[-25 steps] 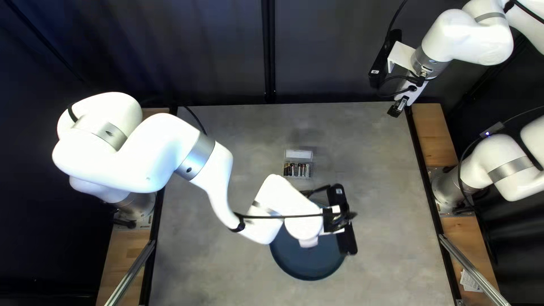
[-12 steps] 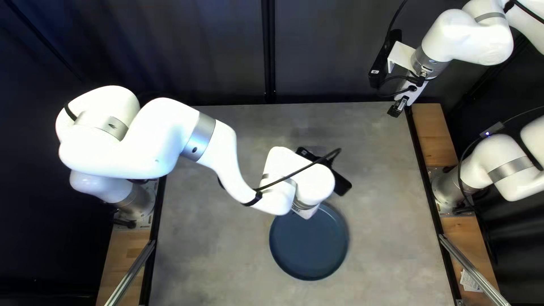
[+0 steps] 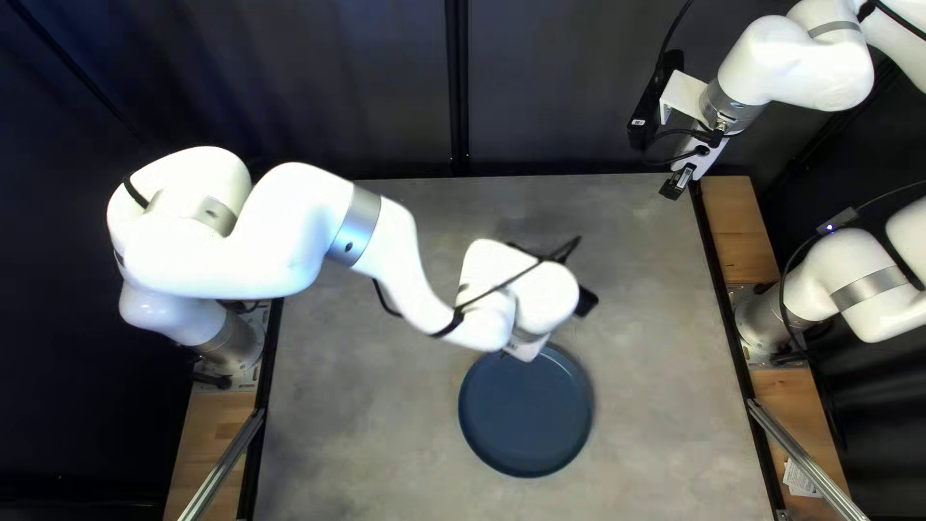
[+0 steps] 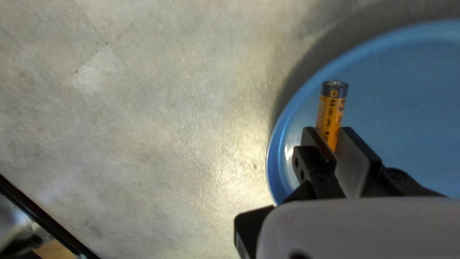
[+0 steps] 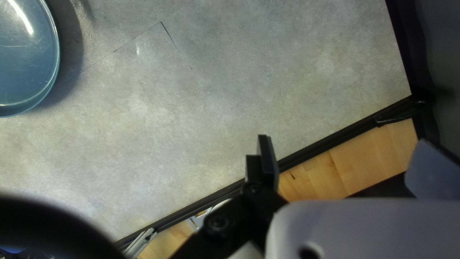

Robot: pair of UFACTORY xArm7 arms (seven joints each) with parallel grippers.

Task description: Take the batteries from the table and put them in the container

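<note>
Worktop [image 3: 357, 425] spreads beneath the left arm [image 3: 289, 241], which reaches across from nine o'clock; the right arm [image 3: 801, 63] hangs towards one o'clock, just past the far edge. Between centre and six o'clock lies the round blue plate [image 3: 526, 420]. Over its twelve o'clock rim is the left claw [image 3: 526, 349], closed to a battery's width and gripping one battery [image 4: 330, 115], whose button end juts beyond the fingertips. The right claw [image 3: 675, 183] stands wide open, nothing between its fingers.
</note>
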